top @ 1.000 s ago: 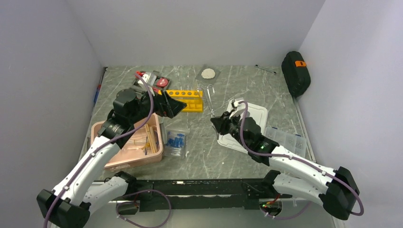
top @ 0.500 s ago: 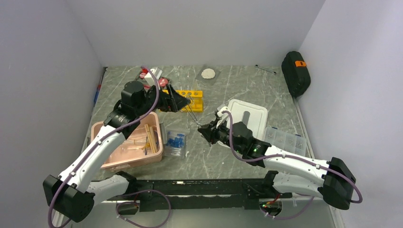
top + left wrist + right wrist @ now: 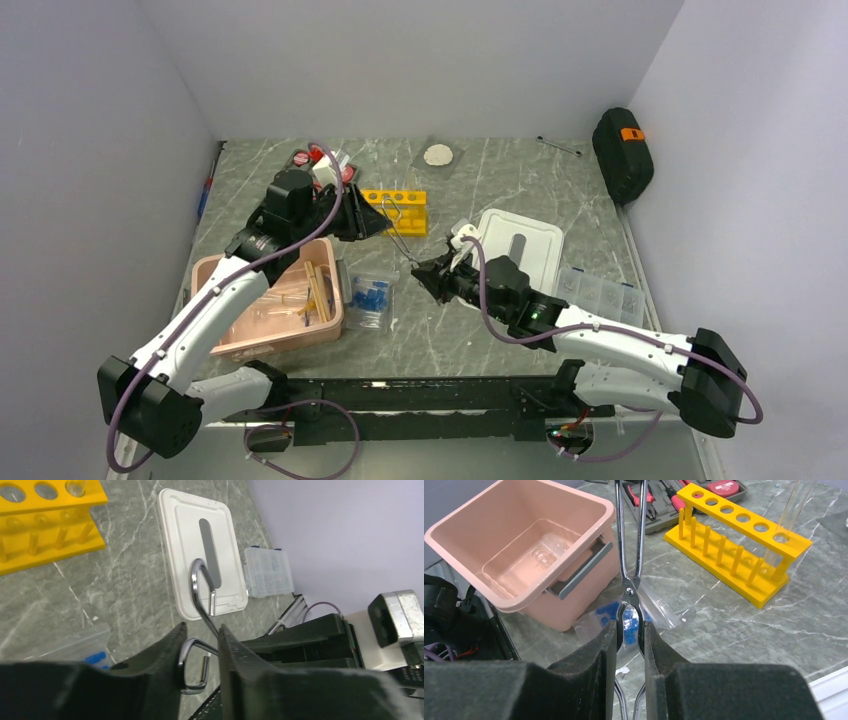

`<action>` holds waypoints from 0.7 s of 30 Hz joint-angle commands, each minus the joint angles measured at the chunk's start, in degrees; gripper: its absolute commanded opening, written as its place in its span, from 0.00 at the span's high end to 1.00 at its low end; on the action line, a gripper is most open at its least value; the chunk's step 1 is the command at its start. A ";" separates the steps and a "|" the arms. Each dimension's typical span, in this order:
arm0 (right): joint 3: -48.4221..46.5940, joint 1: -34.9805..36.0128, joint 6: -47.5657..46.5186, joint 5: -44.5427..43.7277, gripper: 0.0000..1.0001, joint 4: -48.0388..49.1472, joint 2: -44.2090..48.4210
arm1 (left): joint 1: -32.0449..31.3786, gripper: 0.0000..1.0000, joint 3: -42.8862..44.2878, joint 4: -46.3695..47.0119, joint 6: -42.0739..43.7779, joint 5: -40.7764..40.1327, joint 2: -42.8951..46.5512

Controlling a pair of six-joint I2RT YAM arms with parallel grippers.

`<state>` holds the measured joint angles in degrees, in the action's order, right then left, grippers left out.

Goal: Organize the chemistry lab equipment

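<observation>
A pair of metal tongs (image 3: 401, 238) hangs in the air between my two grippers, above the table. My right gripper (image 3: 426, 272) is shut on its arms just below the pivot (image 3: 630, 591). My left gripper (image 3: 384, 214) is still closing round the tongs' looped handles (image 3: 199, 575), a gap left between its fingers. Just behind stands the yellow test-tube rack (image 3: 411, 212), one clear tube (image 3: 793, 507) in its end hole. The bag of blue-capped tubes (image 3: 370, 298) lies beside a pink bin (image 3: 205, 266) that holds tan wooden clamps (image 3: 319, 289).
A white tray (image 3: 520, 240) and a clear compartmented box (image 3: 600, 291) lie on the right. The red-and-black tool kit (image 3: 322, 165) sits at the back left, a black case (image 3: 622, 150) at the far right, a white disc (image 3: 438, 154) at the back.
My right arm carried the tongs left from over the white tray. The left gripper swung to the handles and is closing from wide open onto them.
</observation>
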<state>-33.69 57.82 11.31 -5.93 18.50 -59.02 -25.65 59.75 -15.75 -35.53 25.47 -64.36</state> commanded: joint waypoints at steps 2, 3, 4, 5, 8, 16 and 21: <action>-3.12 0.46 -1.64 -1.40 1.00 3.67 -0.79 | -0.19 0.81 0.60 0.14 0.08 0.88 0.98; -3.23 0.53 -1.65 -1.64 1.00 3.65 -1.00 | -0.19 0.88 0.54 0.12 0.00 0.69 1.01; -3.22 0.54 -1.69 -1.74 1.00 3.67 -1.20 | -0.19 0.95 0.55 0.05 -0.17 0.52 1.14; -3.24 0.60 -1.54 -2.14 1.00 3.65 -1.23 | -0.19 1.00 0.48 -0.12 -0.18 0.25 1.22; -2.98 0.55 -0.96 -4.43 1.00 3.66 -1.32 | -0.15 1.00 0.46 -0.70 -0.13 -1.13 1.62; -0.70 0.46 -0.23 -9.53 0.21 4.36 1.28 | 1.93 1.00 0.34 -3.26 -1.18 -11.59 8.89; 1.36 0.36 -0.58 -12.72 0.07 5.14 2.97 | 9.02 1.00 -0.05 -6.90 -3.99 -15.43 15.98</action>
<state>-33.34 58.30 10.98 -14.35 19.90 -58.15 -21.45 59.27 -21.65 -37.26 15.42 -54.39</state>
